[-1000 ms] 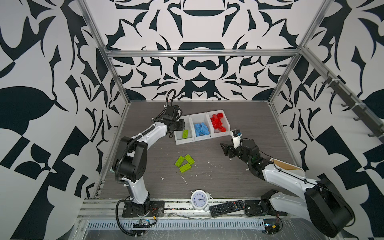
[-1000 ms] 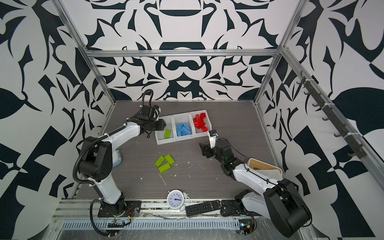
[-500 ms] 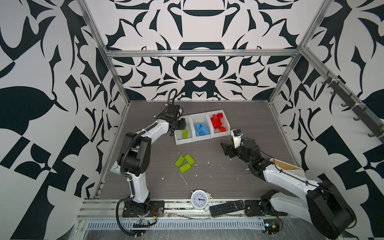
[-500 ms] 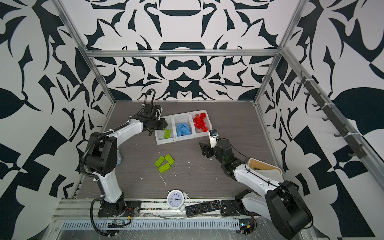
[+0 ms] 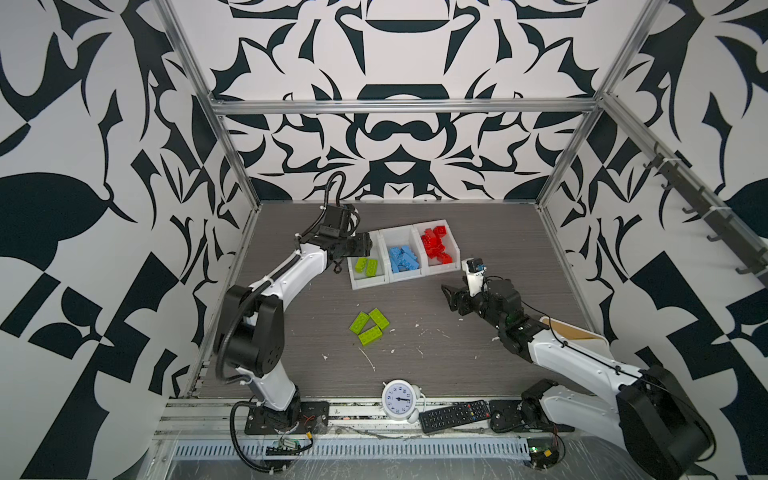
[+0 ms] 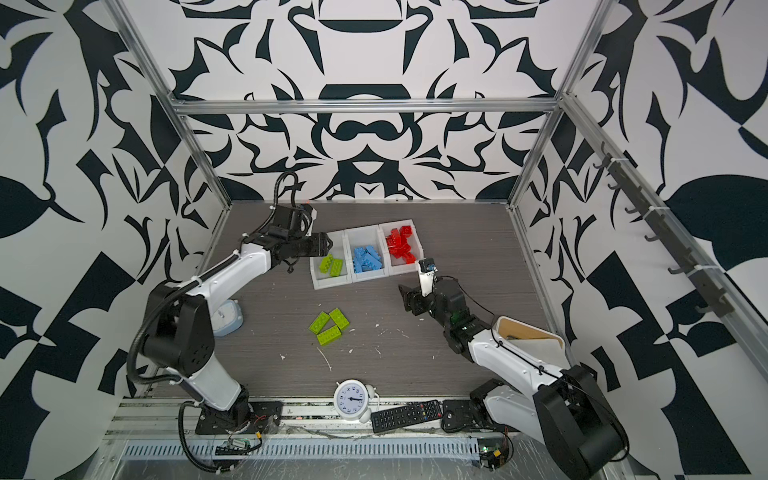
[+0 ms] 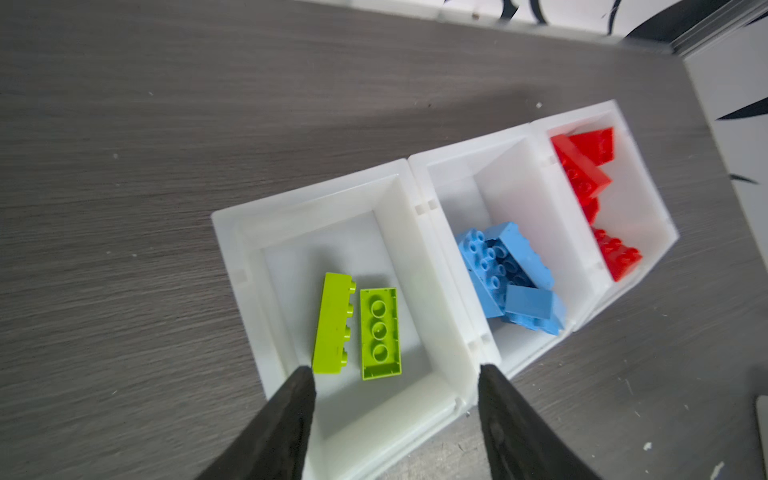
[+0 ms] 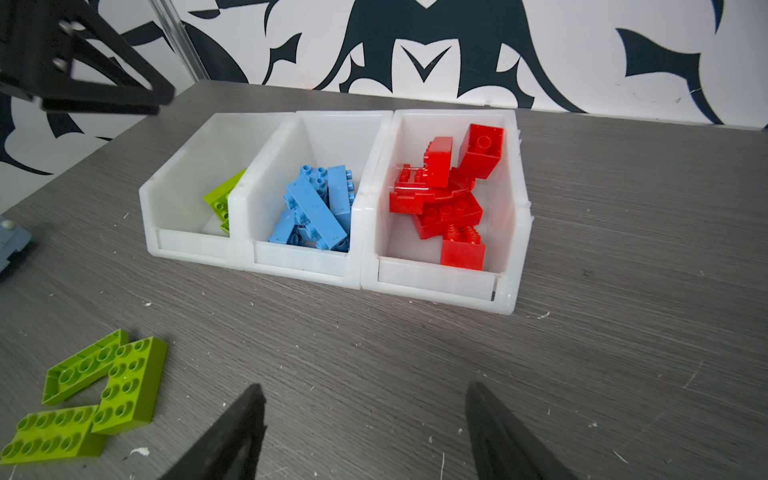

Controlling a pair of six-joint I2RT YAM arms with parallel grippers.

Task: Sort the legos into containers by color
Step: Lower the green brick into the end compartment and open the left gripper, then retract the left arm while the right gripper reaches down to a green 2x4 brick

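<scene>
Left tool hangs spread wide and empty over the leftmost of three containers near the far edge of the tabletop, two green legos inside it; three green legos lie mid-tabletop; right tool is wide and empty.

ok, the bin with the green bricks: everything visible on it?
White translucent-looking plastic bin, open-top, rectangular, low front lip, upright on the table, endmost of three joined in a row, beside the blue-brick bin. Inside lie two lime bricks: one on its side, one studs-down. The left gripper hangs over it, jaws open.
</scene>
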